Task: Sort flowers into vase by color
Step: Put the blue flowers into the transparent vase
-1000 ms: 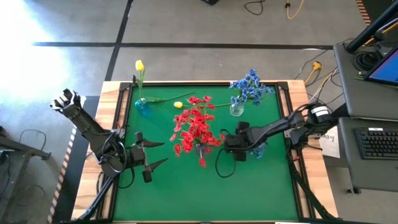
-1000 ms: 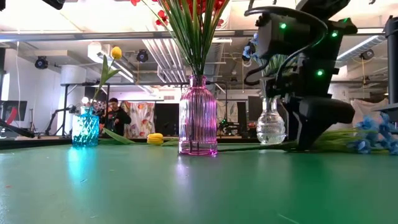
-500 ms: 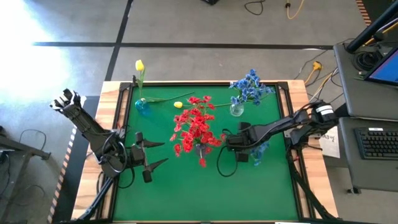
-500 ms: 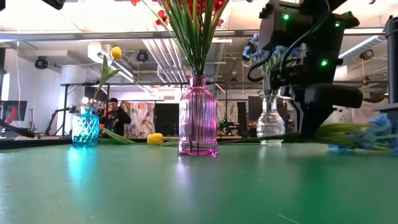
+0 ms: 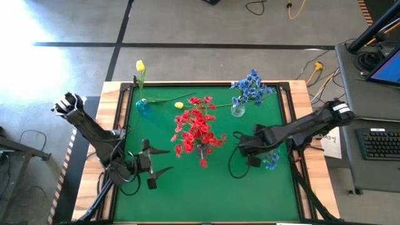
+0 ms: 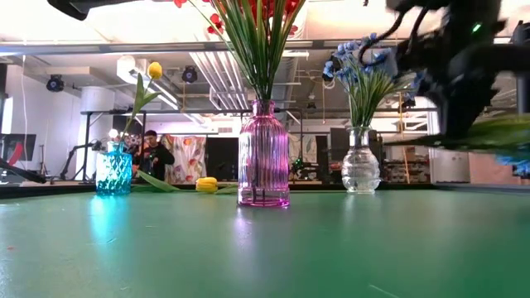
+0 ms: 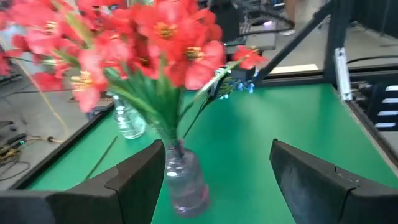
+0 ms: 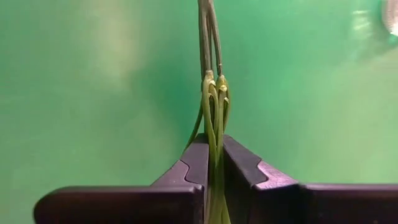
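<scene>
— Three vases stand on the green table [image 5: 187, 194]. We take the pink vase [image 6: 263, 157] with the red flowers [image 5: 199, 128] as our landmark, near the table's middle. Where does everything else sit from it?

— We see the blue vase [image 5: 142, 107] off to its far left, holding one upright yellow flower [image 5: 140, 65]. A second yellow flower [image 5: 179, 105] lies flat on the table between that blue vase and the pink one. To the pink vase's far right stands the clear vase [image 5: 237, 110], filled with blue flowers [image 5: 252, 86].

— And the arms?

— Our right gripper [image 5: 245, 147] is just right of the pink vase, nearer the front edge than the clear vase. In the right wrist view its fingers [image 8: 194, 163] are pressed together on a bundle of thin green stems. That is a blue sprig [image 5: 271, 160], whose blossoms trail on the side of the gripper away from the pink vase. In the low view the sprig is off the table surface.

— The left one?

— Our left gripper [image 5: 164, 160] hovers to the left of the pink vase, toward the front, with its fingers [image 7: 140, 177] spread wide and nothing between them. It points toward the pink vase.
</scene>
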`<state>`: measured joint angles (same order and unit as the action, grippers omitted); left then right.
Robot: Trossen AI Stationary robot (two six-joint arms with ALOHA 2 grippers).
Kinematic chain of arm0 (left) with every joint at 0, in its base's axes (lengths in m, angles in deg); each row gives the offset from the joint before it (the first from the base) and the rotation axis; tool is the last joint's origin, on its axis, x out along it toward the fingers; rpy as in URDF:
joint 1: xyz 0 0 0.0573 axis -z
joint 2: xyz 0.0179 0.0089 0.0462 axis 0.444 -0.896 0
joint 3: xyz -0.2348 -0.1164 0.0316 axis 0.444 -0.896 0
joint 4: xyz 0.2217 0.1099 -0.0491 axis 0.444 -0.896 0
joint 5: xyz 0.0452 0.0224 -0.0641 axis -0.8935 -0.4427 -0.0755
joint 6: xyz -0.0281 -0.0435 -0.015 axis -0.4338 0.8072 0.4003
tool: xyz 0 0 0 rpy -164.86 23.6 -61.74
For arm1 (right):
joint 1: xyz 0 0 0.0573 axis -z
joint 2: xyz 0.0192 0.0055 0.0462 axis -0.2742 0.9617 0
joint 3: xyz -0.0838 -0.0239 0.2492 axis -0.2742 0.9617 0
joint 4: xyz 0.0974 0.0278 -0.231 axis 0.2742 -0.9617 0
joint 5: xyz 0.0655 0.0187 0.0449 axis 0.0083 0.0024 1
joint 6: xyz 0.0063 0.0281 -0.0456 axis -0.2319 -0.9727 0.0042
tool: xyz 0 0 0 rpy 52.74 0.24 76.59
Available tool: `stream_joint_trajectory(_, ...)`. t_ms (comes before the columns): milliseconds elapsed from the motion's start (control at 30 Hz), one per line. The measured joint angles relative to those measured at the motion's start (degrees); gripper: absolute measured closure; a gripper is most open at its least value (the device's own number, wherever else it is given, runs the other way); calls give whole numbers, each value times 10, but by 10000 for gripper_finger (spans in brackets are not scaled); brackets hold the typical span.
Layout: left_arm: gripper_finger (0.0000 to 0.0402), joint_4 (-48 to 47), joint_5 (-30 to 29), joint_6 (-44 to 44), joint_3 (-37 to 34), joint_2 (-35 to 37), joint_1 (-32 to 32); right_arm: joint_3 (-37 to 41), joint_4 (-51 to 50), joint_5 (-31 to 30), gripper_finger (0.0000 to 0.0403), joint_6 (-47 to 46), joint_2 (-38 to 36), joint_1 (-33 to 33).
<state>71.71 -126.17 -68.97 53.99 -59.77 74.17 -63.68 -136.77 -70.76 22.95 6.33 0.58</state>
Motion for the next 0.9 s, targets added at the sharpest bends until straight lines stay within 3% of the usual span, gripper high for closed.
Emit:
stream_joint_trajectory(167, 128, 44, 4, -10, 0, -44, 0, -19, 1, 16, 380, -42, -5, -61)
stream_joint_trajectory(400, 128, 114, 4, -41, 23, -135, 0, -74, 0, 10, 380, -70, 42, -134)
stream_joint_trajectory(633, 128, 113, 4, -65, 99, -242, -3, -180, -41, -19, 380, -56, 140, -158)
stream_joint_trajectory(900, 128, 112, 21, -37, 146, -308, -10, -296, -52, -30, 380, -23, 246, -164)
